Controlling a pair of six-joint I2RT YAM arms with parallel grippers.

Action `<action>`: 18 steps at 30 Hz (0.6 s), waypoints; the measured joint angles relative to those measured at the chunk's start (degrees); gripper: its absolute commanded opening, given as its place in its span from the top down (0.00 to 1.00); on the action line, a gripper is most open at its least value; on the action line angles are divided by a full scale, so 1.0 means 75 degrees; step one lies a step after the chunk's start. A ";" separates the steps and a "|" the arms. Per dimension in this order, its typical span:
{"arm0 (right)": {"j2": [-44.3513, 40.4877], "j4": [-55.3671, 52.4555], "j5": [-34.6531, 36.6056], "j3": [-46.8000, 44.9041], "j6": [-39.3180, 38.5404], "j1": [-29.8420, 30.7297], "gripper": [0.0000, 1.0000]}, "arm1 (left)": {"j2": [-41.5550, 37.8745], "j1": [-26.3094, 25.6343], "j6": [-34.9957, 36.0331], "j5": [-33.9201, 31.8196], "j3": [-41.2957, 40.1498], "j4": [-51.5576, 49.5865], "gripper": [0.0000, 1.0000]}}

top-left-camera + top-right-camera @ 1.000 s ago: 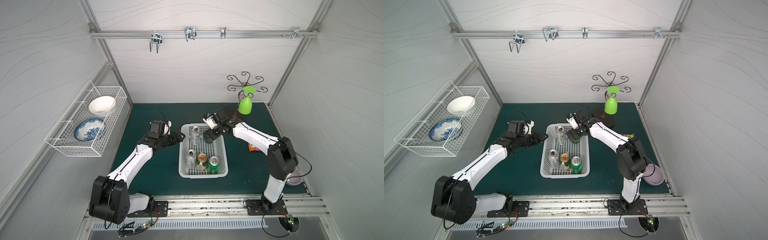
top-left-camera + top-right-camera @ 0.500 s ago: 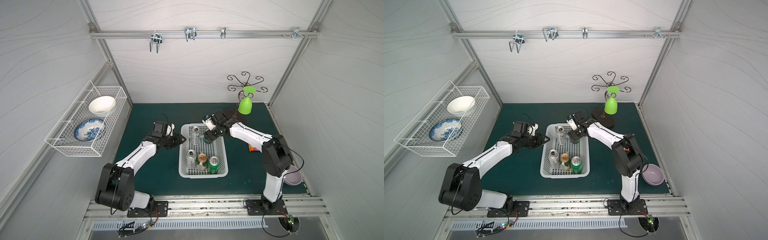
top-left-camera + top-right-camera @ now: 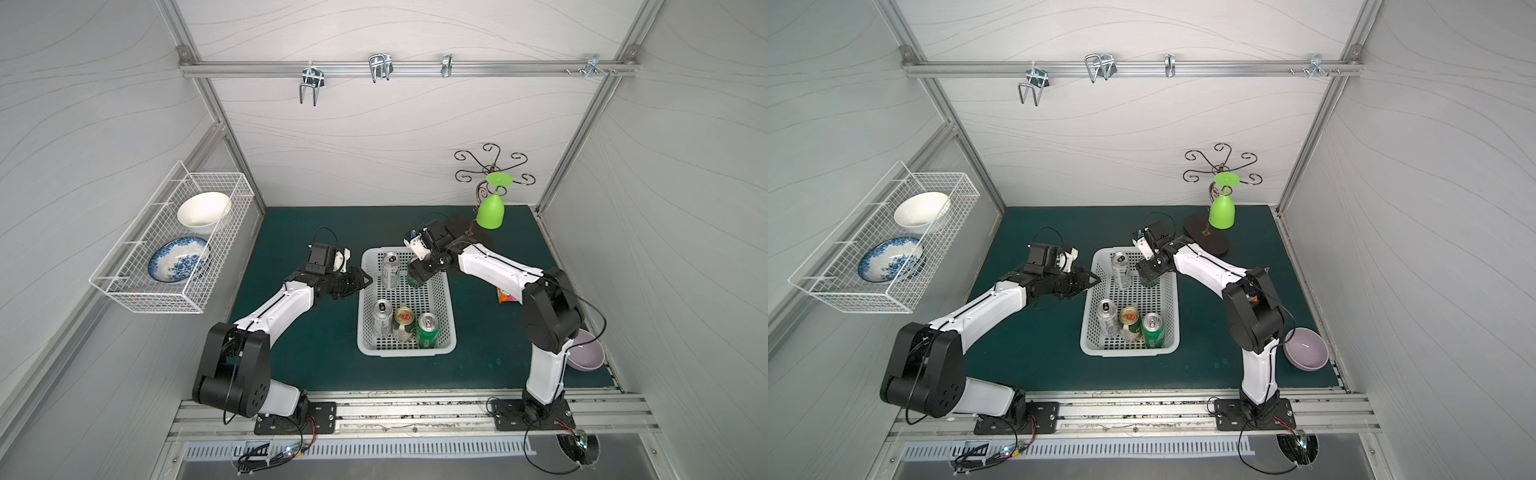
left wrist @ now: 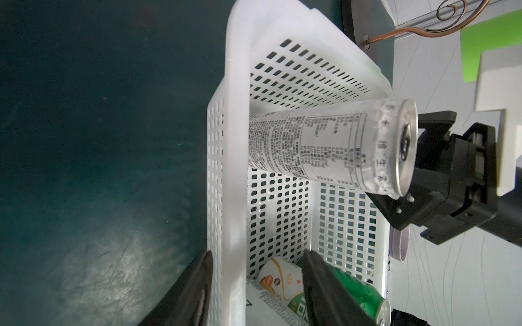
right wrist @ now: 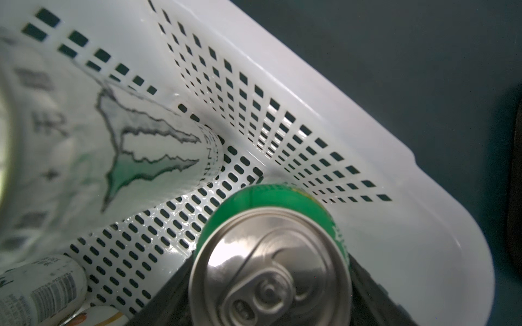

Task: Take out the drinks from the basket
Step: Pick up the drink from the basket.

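Over the green mat (image 3: 490,332), the right gripper (image 3: 417,277) has just clamped the green can (image 5: 282,197) in the basket's (image 3: 405,352) far right corner, the left gripper (image 3: 365,281) open astride its left rim, so lifting can likely begin.

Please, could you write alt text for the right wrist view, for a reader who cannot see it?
The right gripper is shut on a green can with a silver top, inside the white perforated basket. A silver-white can with a claw mark stands beside it.
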 measured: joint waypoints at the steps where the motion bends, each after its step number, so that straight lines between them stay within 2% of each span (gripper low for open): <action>1: -0.0035 -0.0070 0.0000 0.0000 0.0003 -0.0009 0.36 | 0.0020 0.0000 0.0003 0.0017 0.0000 0.0003 0.46; 8: -0.0784 -0.0749 -0.0265 0.0052 0.0006 -0.0361 0.37 | 0.0149 0.0000 0.0026 0.0096 0.0003 0.0006 0.47; 18: -0.2567 -0.1268 -0.1046 0.0452 0.0006 -0.1571 0.37 | 0.0216 0.0000 0.0041 0.0169 0.0029 0.0009 0.50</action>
